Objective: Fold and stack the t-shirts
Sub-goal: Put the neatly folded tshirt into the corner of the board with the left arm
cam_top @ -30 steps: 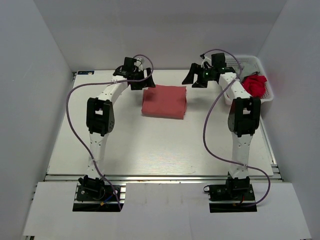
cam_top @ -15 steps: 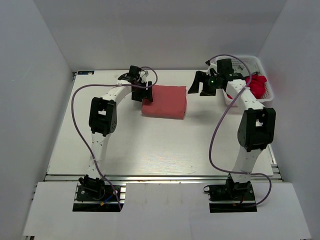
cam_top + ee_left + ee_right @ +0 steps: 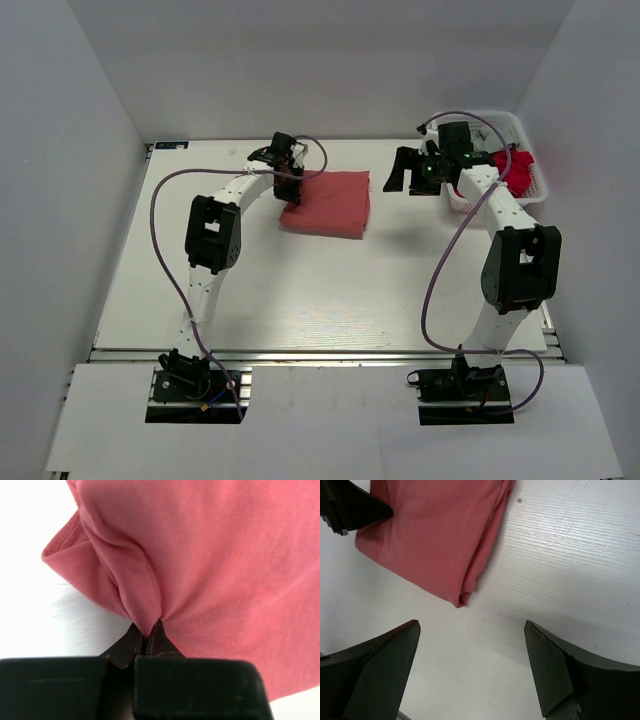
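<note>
Top external view: left gripper pinches the salmon t-shirt while right gripper gapes near the basket.

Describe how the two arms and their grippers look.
The left arm and right arm have white links, black joint housings and black bases. A purple cable loops along each. The left gripper and right gripper have black, pointed, wedge-shaped fingers.

The salmon-red t-shirt is soft, matt cloth with a fine knit, filling the upper right of the left wrist view. The table is smooth and white with a faint streaked grain. The right gripper's fingers look like matt black plastic. At the top view's upper right, the basket is white plastic mesh.
</note>
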Available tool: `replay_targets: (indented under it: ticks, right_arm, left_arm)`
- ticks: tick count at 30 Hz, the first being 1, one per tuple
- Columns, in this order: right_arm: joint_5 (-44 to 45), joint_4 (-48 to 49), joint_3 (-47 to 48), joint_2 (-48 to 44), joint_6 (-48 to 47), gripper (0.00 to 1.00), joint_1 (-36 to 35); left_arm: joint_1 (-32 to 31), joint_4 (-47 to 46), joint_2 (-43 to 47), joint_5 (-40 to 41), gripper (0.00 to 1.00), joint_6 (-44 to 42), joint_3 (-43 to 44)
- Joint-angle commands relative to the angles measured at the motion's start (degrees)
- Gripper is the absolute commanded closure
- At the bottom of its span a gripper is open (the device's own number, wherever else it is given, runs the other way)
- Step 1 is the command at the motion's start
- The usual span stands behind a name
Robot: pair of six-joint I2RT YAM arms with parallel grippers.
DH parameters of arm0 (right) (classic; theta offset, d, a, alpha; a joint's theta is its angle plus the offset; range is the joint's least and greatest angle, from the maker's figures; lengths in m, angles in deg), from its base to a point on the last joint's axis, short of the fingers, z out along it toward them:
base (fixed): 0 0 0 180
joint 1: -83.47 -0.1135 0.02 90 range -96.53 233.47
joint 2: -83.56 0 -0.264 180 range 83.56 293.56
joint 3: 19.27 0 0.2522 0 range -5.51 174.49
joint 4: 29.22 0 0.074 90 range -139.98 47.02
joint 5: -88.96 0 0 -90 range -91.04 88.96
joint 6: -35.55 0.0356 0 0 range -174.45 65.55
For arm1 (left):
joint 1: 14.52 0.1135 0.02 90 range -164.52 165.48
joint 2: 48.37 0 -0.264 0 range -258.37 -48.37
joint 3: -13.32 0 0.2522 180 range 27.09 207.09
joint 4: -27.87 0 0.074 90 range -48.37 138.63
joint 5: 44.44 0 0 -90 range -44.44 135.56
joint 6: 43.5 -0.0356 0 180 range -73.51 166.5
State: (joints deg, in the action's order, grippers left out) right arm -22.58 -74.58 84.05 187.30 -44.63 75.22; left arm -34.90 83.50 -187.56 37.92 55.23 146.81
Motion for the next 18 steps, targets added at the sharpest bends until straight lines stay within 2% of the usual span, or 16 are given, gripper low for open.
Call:
replay_targets:
  ticks: [1,6,13,18]
  right_arm:
    - [1.2,1.4,0.5,-3.7,-1.5,0.1,0.5]
    - [-0.3,3.4,0.6,-3.7,0.0,0.1,0.3]
    - [2.0,2.7,3.4,-2.7,0.5,0.1,0.4]
    - [3.9,0.9,8.4,-2.1,0.8,0.1,0.3]
  left_arm:
    - [2.0,3.0,4.3,9.9,1.0,-4.4,2.6]
    - [4.0,0.6,13.1,21.2,1.0,-12.2,0.0]
    - [9.2,0.1,14.9,32.5,1.0,-19.7,1.0]
    - [14.4,-2.5,14.9,32.2,1.0,-21.5,1.7]
